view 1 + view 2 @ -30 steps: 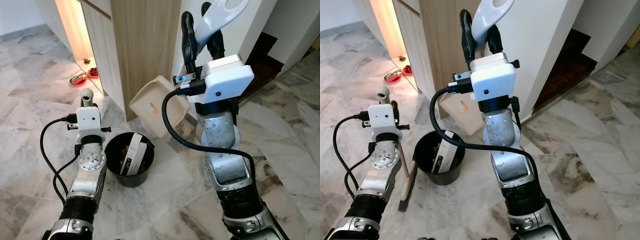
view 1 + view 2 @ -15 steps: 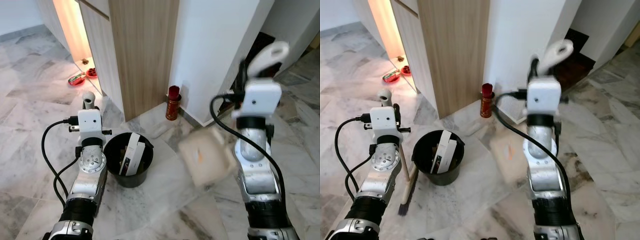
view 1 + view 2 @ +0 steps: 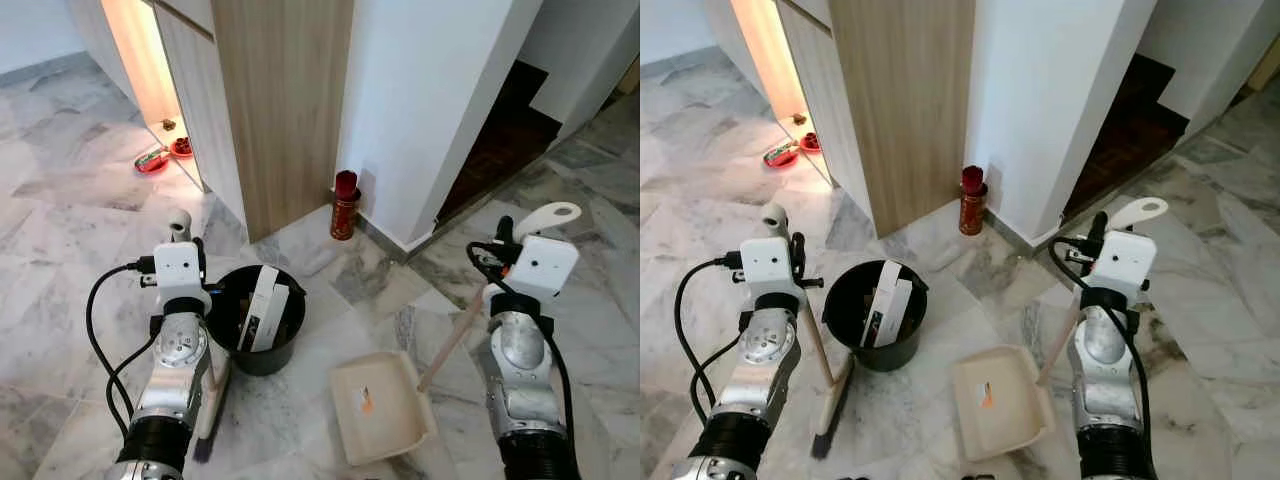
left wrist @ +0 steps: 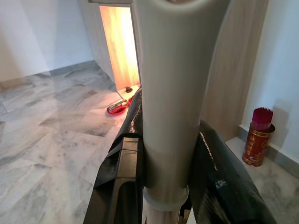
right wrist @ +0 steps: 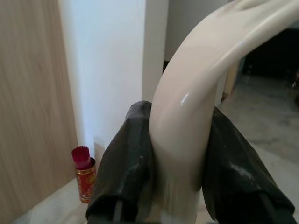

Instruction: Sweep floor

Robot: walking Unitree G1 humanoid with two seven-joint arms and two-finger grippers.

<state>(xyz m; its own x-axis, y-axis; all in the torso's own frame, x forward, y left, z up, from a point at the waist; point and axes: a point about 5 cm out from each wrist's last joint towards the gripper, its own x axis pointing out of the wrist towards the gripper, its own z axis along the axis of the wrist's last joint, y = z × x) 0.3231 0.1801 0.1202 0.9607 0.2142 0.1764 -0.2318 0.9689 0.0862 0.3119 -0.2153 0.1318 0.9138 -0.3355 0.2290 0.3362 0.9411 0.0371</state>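
Note:
My left gripper (image 3: 184, 238) is shut on the grey broom handle (image 4: 163, 93), its black fingers (image 4: 125, 158) pressed to either side. The broom stands upright left of the bin, its brush head (image 3: 830, 405) on the marble floor. My right gripper (image 3: 508, 236) is shut on the cream dustpan handle (image 5: 187, 102), just below its looped top (image 3: 548, 214). The dustpan's tray (image 3: 378, 408) lies flat on the floor between my two arms, its wooden stick (image 3: 450, 340) slanting up to the gripper.
A black bin (image 3: 262, 322) holding a white box and other rubbish stands beside the broom. A red tin (image 3: 343, 205) stands at the foot of the white wall. Beyond it are a wooden cabinet (image 3: 285, 100), a lit niche with red items (image 3: 165, 155), and a dark doorway (image 3: 505, 130).
My right arm has swung the dustpan from raised over the bin down to the floor on the right. The left arm and broom have barely moved.

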